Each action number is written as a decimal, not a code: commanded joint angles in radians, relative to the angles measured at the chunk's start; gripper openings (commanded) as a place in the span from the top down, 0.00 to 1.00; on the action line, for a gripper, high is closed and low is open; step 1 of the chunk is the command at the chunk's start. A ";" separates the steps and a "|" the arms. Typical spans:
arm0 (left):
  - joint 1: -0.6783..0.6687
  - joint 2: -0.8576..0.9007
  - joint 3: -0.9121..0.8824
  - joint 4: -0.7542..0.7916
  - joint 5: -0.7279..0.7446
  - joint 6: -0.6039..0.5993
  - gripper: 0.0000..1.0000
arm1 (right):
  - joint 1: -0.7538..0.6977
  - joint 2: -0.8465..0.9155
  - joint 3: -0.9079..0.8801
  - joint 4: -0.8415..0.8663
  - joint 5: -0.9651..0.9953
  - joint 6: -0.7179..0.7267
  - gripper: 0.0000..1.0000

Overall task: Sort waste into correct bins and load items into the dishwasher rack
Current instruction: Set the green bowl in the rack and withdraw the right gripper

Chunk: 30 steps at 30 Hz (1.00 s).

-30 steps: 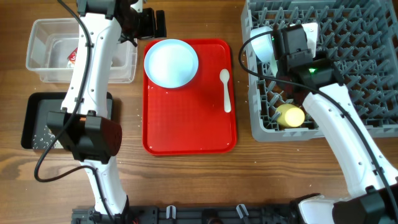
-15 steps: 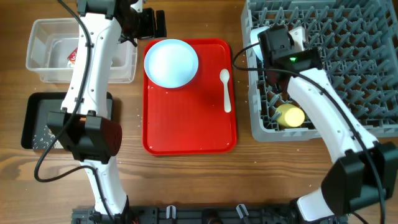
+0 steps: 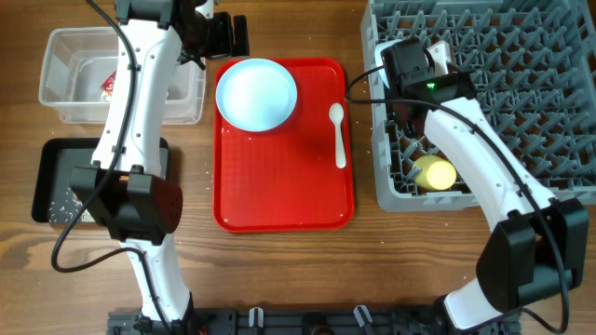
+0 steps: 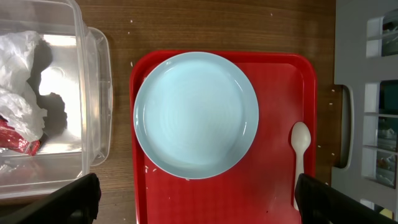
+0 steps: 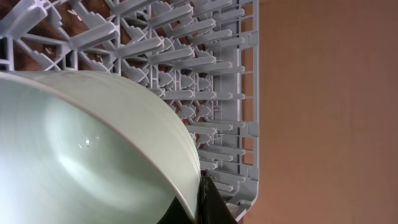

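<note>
Pinching the rim of the pale green bowl (image 5: 93, 155), the right claw (image 5: 206, 205) is clamped tight and holds it tilted over the dishwasher rack (image 3: 521, 93), on the side nearest the red tray (image 3: 279, 186). Pegs sit right behind it, so I'd guess it's about to be slotted, not parked yet. The yellow cup (image 3: 435, 173) is already in the rack, a bit further along that same side.

Left claw (image 4: 202, 199) is spread wide with nothing in it, hanging over the pale blue plate (image 4: 196, 112) on the tray, with the white spoon (image 4: 300, 140) lying just beside the plate.

Further out, the clear tub (image 3: 70, 46) has the red-and-white wrapper (image 4: 18, 143) and the tissue (image 4: 18, 74), and the black tray (image 3: 47, 177) has rice (image 3: 70, 209).

So the waste looks sorted to me, dishes roughly halfway: plate and spoon to go, plus seating this bowl
</note>
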 commanded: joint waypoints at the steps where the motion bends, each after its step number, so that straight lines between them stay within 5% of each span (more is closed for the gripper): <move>1: 0.000 0.013 -0.006 0.003 -0.006 -0.006 0.00 | -0.003 0.010 0.022 0.003 0.031 -0.022 0.96; 30: 0.000 0.013 -0.006 0.003 -0.006 -0.006 0.00 | 0.029 0.010 0.022 0.002 -0.098 -0.025 0.96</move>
